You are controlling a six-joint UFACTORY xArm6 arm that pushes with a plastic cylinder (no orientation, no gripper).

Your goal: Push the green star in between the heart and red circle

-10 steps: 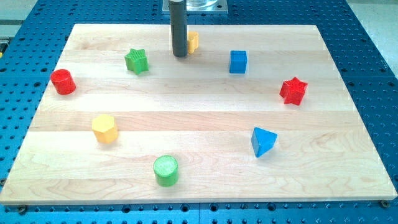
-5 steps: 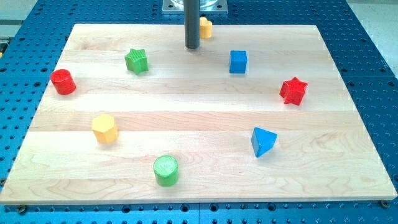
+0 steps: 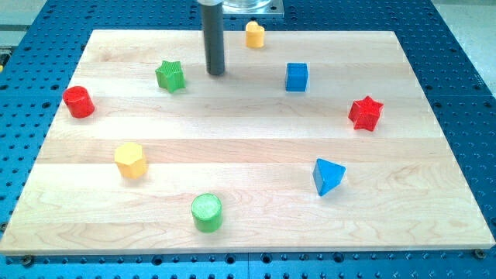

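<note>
The green star (image 3: 170, 76) sits at the board's upper left. The red circle (image 3: 78, 102) stands at the far left edge. The yellow heart (image 3: 254, 35) is at the top edge, near the middle. My tip (image 3: 215, 73) rests on the board to the right of the green star, a short gap away from it, and down-left of the heart. It touches no block.
A blue cube (image 3: 296, 77) is right of the tip. A red star (image 3: 365, 113) is at the right. A blue triangle (image 3: 328, 176), a green circle (image 3: 207, 212) and a yellow hexagon (image 3: 130, 160) lie lower down. The wooden board (image 3: 248, 225) lies on a blue perforated table.
The yellow heart was pushed up and right to the top edge. My tip then moved left and down, away from the heart and toward the green star.
</note>
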